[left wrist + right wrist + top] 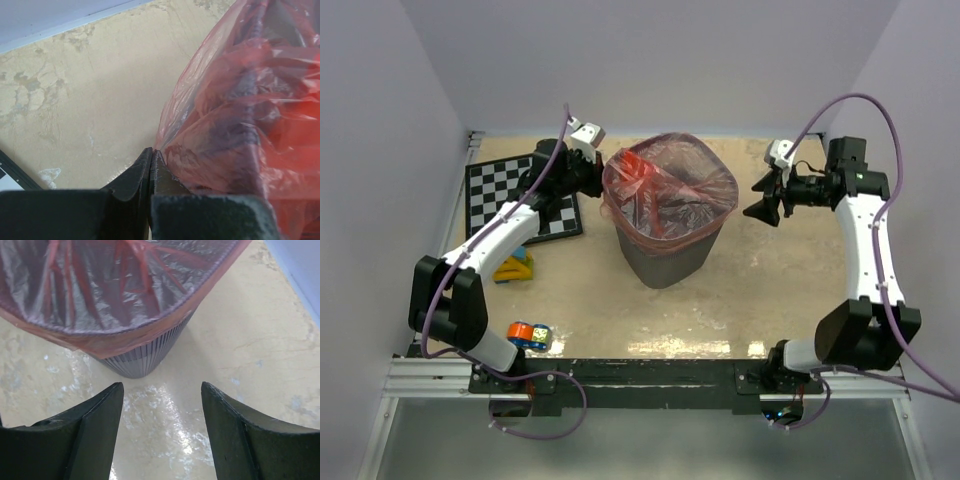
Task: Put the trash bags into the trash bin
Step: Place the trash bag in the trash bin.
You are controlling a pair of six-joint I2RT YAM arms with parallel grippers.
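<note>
Trash bag [665,190], a thin translucent red-orange film, sits in the trash bin [665,262] as a liner: its mouth is stretched open and folded over the rounded-square rim, with a crinkled band hanging a little way down the outside of the dark grey mesh wall. The film sags in creases inside the bin. The bin stands upright near the middle of the sandy-beige table [770,300], toward the far wall. The left gripper [600,168] is at the bin's far-left corner, level with the rim. In the left wrist view its fingers [142,170] are pressed together tip to tip, and the bag's wrinkled film [240,100] bulges just beside them and seems to touch the right-hand finger. Whether any film is caught between the tips cannot be told. The right gripper [760,200] hangs off the bin's right side, apart from it, its jaws pointing toward the bin. In the right wrist view its two dark fingers [95,425] stand spread with only bare table [240,340] between them, the lined rim [110,285] and the ribbed mesh wall [145,357] ahead. A black-and-white checkerboard [490,190] lies flat at the far left, partly under the left arm. A small yellow toy [515,268] sits nearer, and a little blue-and-orange object [528,335] rests close to the left arm's base.
</note>
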